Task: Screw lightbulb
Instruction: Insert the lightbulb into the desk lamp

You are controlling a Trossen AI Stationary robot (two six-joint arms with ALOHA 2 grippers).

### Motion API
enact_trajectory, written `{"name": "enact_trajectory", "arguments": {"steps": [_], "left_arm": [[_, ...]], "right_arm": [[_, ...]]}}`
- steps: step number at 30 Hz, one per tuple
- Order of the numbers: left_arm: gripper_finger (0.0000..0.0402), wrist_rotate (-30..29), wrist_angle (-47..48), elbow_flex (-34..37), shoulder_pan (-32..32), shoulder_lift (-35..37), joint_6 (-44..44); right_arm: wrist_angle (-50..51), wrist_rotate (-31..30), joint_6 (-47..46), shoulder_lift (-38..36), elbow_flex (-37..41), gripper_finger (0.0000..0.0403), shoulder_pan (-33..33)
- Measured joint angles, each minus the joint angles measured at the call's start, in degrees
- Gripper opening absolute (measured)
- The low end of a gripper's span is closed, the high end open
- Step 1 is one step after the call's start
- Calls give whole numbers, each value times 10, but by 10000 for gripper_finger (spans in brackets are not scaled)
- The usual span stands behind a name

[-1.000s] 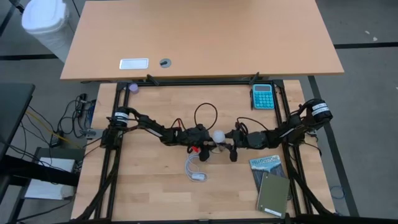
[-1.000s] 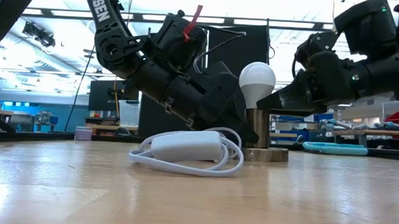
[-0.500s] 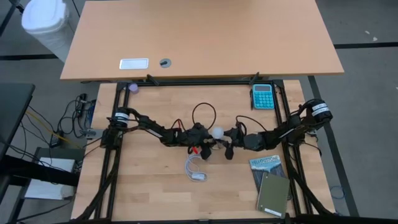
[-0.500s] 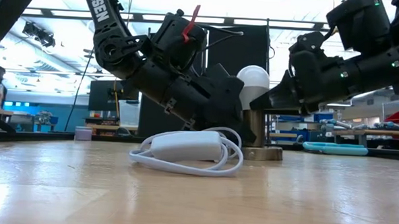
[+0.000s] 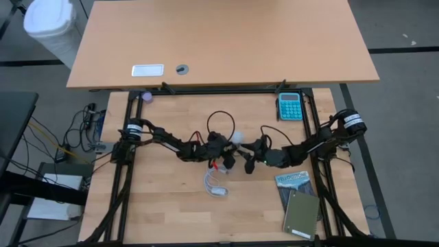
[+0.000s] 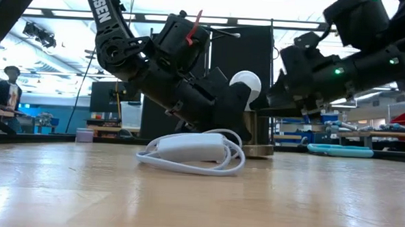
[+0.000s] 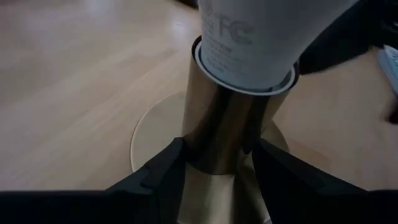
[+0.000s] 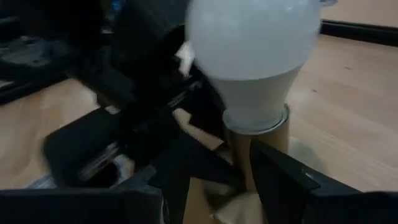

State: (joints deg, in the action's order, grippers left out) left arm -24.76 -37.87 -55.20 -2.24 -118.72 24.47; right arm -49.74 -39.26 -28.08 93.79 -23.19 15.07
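where the two arms meet at mid-worktop, the bulb is seen seated upright in a brass-coloured socket that stands on a round base. the socket tube is pinched low down by the left hand, a dark finger being pressed against each side of it. the right hand is held close to the bulb from the other side, its fingers spread to either side of the socket, and no contact with the bulb can be made out. a white cord with an inline switch is coiled just in front of the base. a calculator and two booklets are lying well apart from the bulb.
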Motion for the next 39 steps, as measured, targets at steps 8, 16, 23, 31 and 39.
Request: {"name": "enact_trajectory", "arguments": {"steps": [8,16,23,31,39], "left_arm": [[188,4,0,0,-1,0,-1],[188,10,1,0,-1,0,-21],[188,25,5,0,-1,0,-34],[188,25,7,8,-2,2,-34],[188,68,10,9,-1,2,-63]], "right_arm": [[49,-15,8,0,-30,167,0],[41,38,27,0,-5,218,-4],[9,87,62,0,41,300,-16],[-66,144,119,0,89,345,-35],[-165,243,242,0,117,330,-92]]}}
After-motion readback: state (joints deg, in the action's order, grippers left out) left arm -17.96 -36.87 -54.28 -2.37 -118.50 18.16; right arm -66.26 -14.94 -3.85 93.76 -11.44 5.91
